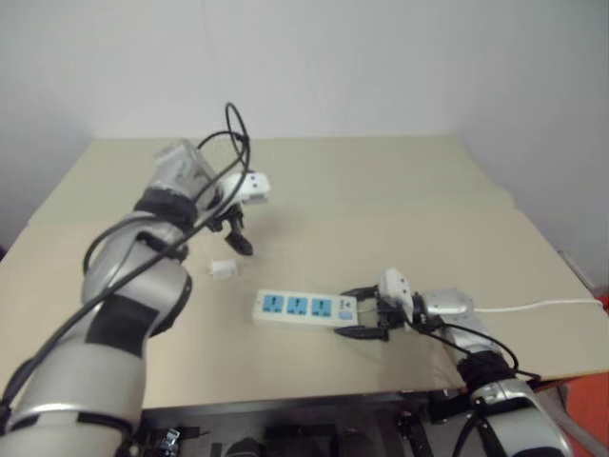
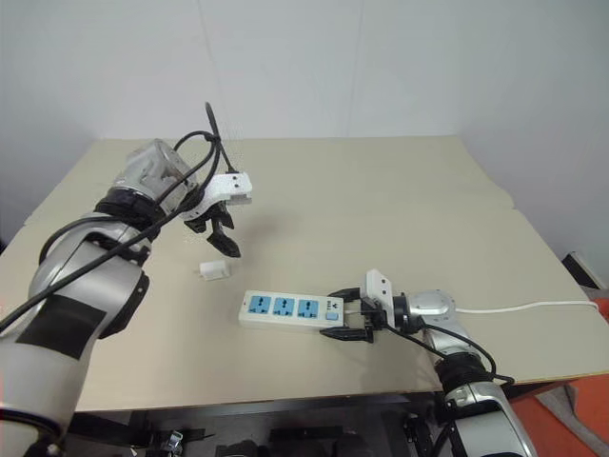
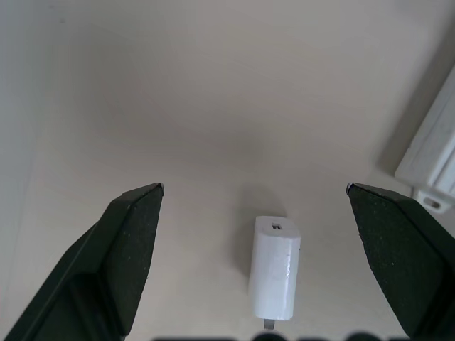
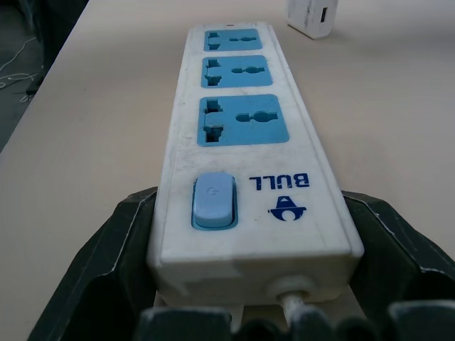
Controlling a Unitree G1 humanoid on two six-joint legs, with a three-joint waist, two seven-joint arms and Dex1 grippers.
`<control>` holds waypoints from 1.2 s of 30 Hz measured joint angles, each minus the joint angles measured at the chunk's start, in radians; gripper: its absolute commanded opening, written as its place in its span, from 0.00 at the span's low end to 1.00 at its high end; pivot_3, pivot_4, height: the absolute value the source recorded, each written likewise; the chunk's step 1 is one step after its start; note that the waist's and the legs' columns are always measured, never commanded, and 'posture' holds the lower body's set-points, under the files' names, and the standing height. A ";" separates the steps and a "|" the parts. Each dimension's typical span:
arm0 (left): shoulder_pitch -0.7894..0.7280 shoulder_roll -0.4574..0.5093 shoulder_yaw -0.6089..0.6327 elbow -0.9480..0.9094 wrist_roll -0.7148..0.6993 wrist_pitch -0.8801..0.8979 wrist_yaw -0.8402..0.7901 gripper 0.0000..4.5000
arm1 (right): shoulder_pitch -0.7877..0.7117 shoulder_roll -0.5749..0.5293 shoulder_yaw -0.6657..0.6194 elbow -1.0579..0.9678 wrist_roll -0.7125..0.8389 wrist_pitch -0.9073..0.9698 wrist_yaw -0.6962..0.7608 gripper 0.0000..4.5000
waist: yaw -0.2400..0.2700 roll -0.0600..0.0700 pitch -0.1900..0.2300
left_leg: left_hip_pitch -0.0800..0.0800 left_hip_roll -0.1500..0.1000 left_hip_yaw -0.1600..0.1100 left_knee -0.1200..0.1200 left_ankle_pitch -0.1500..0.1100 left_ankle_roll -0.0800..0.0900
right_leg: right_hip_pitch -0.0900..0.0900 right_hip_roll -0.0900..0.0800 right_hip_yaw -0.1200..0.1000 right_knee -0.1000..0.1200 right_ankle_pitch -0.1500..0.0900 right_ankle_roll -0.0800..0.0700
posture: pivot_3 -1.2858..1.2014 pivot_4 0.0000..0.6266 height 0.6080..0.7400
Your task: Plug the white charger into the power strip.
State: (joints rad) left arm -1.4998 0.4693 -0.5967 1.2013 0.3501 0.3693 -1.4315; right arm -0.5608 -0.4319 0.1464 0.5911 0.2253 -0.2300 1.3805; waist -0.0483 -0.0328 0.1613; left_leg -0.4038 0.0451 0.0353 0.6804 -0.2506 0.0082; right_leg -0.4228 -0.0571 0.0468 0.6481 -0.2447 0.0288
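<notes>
Hanging above the bench (image 1: 400, 190), the left tool (image 2: 221, 233) points steeply down from a bent silver-and-black arm, its two black fingers (image 3: 131, 234) spread wide with nothing between them. The fingers are matte wedges, tapering to blunt tips. Just below them lies the white charger (image 3: 274, 275), a small smooth plastic block with rounded corners, lying on its side on the bench with a small port on one end face (metal prongs peek out at the other end). It sits apart from the tool, touching neither finger, and near the left end of the power strip (image 1: 303, 308).

The bench is a flat, pale beige sheet with a dull, even surface. The power strip is a long flat white plastic bar lying flat on it, carrying three blue socket faces in a row, then a pale blue rocker switch and a blue printed logo at its right end, where a thin white cord (image 1: 542, 307) runs off to the right across the bench.

The right tool (image 1: 354, 311) reaches in low and nearly level from the right, its black fingers set on either side of the strip's switch end, pinching it across its width.
</notes>
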 measured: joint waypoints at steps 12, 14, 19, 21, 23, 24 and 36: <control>0.032 -0.044 -0.027 0.057 0.129 -0.145 -0.013 1.00 | 0.057 0.006 -0.004 -0.069 -0.003 -0.004 -0.059 0.76 | 0.000 0.000 0.000 | 0.000 0.000 0.000 0.000 0.000 0.000 | 0.000 0.000 0.000 0.001 0.000 0.000 | 0.52 0.24 1.00; 0.046 -0.046 -0.027 0.059 0.140 -0.148 -0.011 1.00 | 0.063 0.006 -0.005 -0.076 -0.004 -0.004 -0.067 0.76 | 0.000 0.000 0.000 | 0.000 0.000 0.000 0.000 0.000 0.000 | 0.001 0.000 0.000 0.001 0.000 0.000 | 0.52 0.24 1.00; 0.072 -0.052 -0.031 0.066 0.170 -0.151 -0.005 1.00 | 0.066 0.006 -0.004 -0.082 -0.004 -0.003 -0.073 0.76 | 0.001 0.000 0.000 | 0.000 0.000 0.000 0.000 0.000 0.000 | 0.001 0.000 0.000 0.001 0.000 0.000 | 0.52 0.24 1.00; 0.075 -0.057 -0.031 0.066 0.178 -0.150 0.001 1.00 | 0.066 0.006 -0.004 -0.082 -0.005 -0.003 -0.074 0.76 | 0.000 0.000 0.000 | 0.001 0.000 0.000 0.000 0.000 0.000 | 0.001 0.000 0.000 0.001 0.000 0.000 | 0.52 0.24 1.00; 0.080 -0.063 -0.031 0.066 0.183 -0.148 0.009 1.00 | 0.065 0.006 -0.003 -0.082 -0.005 -0.003 -0.075 0.76 | 0.000 0.000 0.000 | 0.001 0.000 0.000 0.000 0.000 0.000 | 0.001 0.000 0.000 0.001 0.000 0.000 | 0.52 0.24 1.00; 0.084 -0.066 -0.031 0.066 0.187 -0.146 0.011 1.00 | 0.065 0.006 -0.003 -0.082 -0.006 -0.003 -0.075 0.76 | 0.000 0.000 0.000 | 0.001 0.000 0.000 0.000 0.000 0.000 | 0.001 0.000 0.000 0.001 0.000 0.000 | 0.52 0.24 1.00; 0.100 -0.090 -0.030 0.077 0.210 -0.119 0.049 0.38 | 0.064 0.008 -0.001 -0.081 -0.009 -0.002 -0.081 0.76 | 0.000 0.000 0.000 | 0.002 0.000 0.000 0.000 0.000 0.000 | 0.001 0.000 0.000 0.001 0.000 0.000 | 0.52 0.24 1.00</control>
State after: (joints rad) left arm -1.3994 0.3794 -0.6269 1.2778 0.5604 0.2498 -1.3829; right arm -0.4970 -0.4240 0.1458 0.5104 0.2164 -0.2320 1.2992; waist -0.0488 -0.0328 0.1611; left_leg -0.4022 0.0451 0.0348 0.6805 -0.2507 0.0082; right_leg -0.4217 -0.0572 0.0471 0.6491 -0.2446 0.0287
